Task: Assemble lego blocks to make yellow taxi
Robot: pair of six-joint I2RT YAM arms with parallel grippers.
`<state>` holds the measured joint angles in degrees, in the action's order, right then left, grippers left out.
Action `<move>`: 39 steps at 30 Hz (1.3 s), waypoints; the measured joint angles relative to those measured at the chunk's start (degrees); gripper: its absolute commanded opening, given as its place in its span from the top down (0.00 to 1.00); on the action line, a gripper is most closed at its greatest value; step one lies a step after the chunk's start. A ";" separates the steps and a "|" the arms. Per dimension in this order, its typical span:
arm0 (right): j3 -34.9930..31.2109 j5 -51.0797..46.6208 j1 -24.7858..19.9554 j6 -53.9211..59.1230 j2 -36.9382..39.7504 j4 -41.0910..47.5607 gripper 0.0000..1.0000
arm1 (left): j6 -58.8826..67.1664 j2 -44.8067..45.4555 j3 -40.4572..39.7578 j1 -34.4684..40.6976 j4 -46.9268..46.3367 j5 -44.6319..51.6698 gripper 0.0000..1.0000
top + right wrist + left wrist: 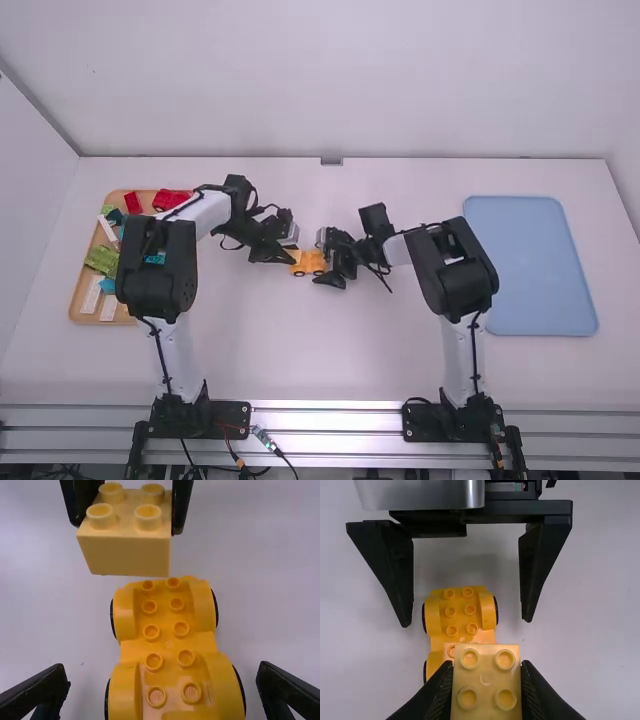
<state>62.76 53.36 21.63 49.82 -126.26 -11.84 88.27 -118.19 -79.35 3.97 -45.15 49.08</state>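
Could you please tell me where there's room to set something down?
The white table is bare between the arms' white lower links and toward the back wall. Crowded are the tan tray and the yellow wheeled base, where the left gripper holds a pale yellow block and the right gripper is open.
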 measured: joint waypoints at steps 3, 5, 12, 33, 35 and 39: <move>0.00 0.00 -0.09 -0.37 0.00 -0.07 0.01 | 0.02 0.02 0.00 0.00 0.00 -0.02 0.86; 0.02 0.04 -0.09 -1.03 -0.33 -1.22 0.01 | 0.00 0.02 0.00 0.02 0.04 -0.04 0.86; 3.74 1.53 -0.15 -3.78 -4.20 -0.85 0.01 | -0.48 0.00 0.17 0.02 3.39 -0.04 0.83; 4.90 1.01 -0.15 0.72 -4.20 2.93 0.25 | -11.21 0.02 2.29 4.15 9.86 -4.83 0.94; 4.87 0.87 -0.22 1.07 -4.20 2.97 0.24 | -12.28 0.00 2.27 4.17 9.97 -4.83 0.94; 4.90 0.92 -0.68 1.36 -4.20 3.02 0.19 | -13.20 0.02 2.27 4.17 9.97 -4.83 0.94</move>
<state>67.66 54.28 20.95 51.18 -130.45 -8.82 75.07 -118.17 -77.08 8.14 -35.18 44.25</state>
